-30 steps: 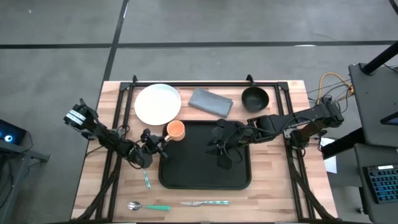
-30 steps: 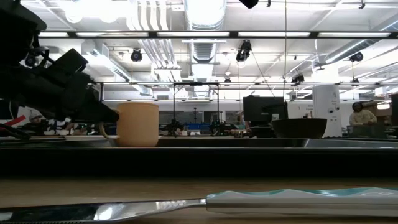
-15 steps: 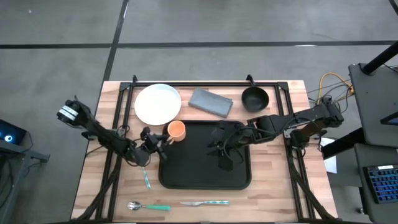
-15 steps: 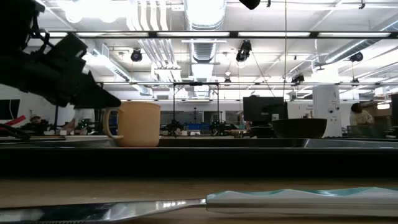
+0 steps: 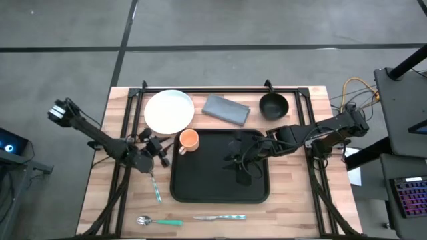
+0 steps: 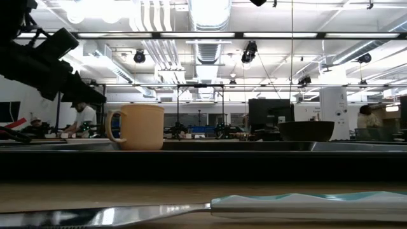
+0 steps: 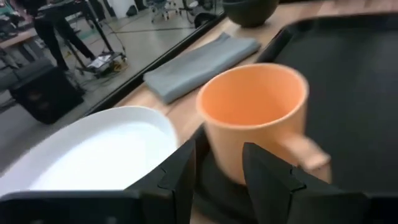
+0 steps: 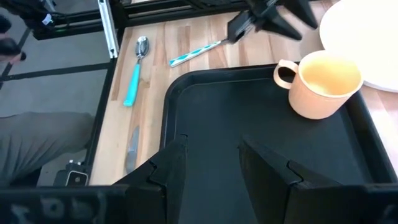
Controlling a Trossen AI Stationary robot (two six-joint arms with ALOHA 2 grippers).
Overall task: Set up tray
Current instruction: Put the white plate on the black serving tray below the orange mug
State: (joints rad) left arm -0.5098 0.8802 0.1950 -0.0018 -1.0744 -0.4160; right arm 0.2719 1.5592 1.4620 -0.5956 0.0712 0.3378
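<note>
Left gripper [image 5: 155, 146]: hangs just off the tray's left rim, fingers apart and holding nothing; in the left wrist view both dark fingers [image 7: 180, 171] frame the mug with a clear gap between them.
Fork [image 5: 155, 188]: lies on bare wood just below and behind the left gripper, long axis running toward the near table edge.
Spoon [image 5: 159, 221]: well nearer the front edge than the left gripper, long axis across the table.
White plate [image 5: 169, 111]: just beyond the left gripper, off the tray's far-left corner and outside the rim.
Orange mug [image 5: 189, 140]: stands upright in the tray's far-left corner, straight ahead of the left gripper and near it, handle pointing back toward that gripper.
Knife [image 5: 220, 217]: in front of the tray, long axis parallel to the tray's near rim.
Tray [image 5: 200, 183]: lies between the two grippers in the middle of the table, long axis across it; most of its floor is bare, so there is open room to set things down.
Grey napkin [image 5: 226, 109]: beyond the tray's far rim, nearer the right gripper.
Right gripper [image 5: 238, 162]: hovers over the tray's middle, fingers apart and empty.
Black bowl [image 5: 273, 105]: beyond the tray's far-right corner, behind the right gripper along its arm.
Judgement: the plate looks like the left arm's nearest reach, napkin and bowl the right arm's.
</note>
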